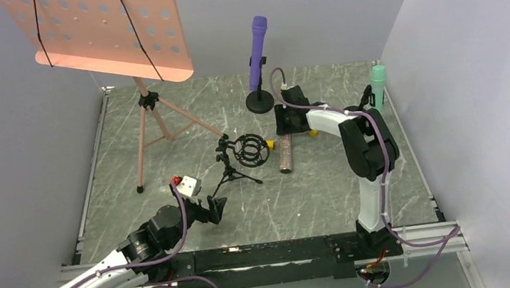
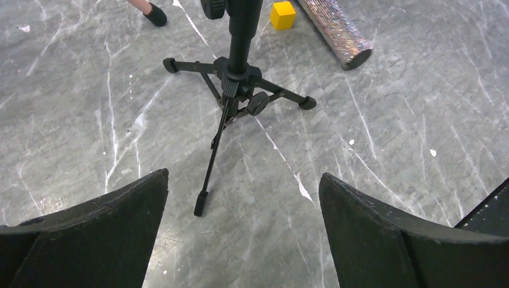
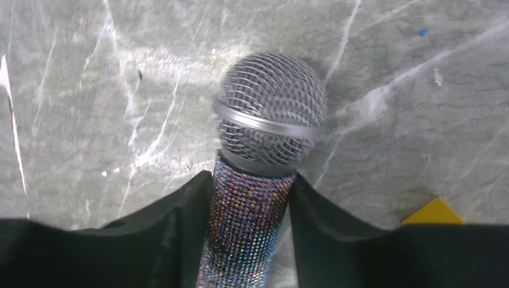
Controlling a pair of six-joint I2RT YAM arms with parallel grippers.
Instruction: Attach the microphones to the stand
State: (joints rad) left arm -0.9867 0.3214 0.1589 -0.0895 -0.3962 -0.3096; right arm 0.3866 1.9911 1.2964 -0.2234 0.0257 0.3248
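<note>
The glittery copper microphone (image 1: pixel 286 156) lies on the table, its silver mesh head (image 3: pixel 270 114) toward the back. My right gripper (image 1: pixel 287 120) is shut on its body just below the head, one finger on each side (image 3: pixel 251 180). The purple microphone (image 1: pixel 257 51) stands upright in a round-base stand (image 1: pixel 260 102) at the back. The mint green microphone (image 1: pixel 377 84) stands in a holder at the right wall. A black tripod stand with an empty ring mount (image 1: pixel 249 152) stands mid-table and shows in the left wrist view (image 2: pixel 240 78). My left gripper (image 1: pixel 212 209) (image 2: pixel 243 180) is open and empty, near the tripod's front leg.
A pink music stand (image 1: pixel 104 31) on tripod legs (image 1: pixel 147 127) stands at the back left. Small yellow cubes lie beside the glittery microphone (image 1: pixel 271 143) (image 2: pixel 283 15) (image 3: pixel 433 213). Grey walls close in the table on the left, back and right.
</note>
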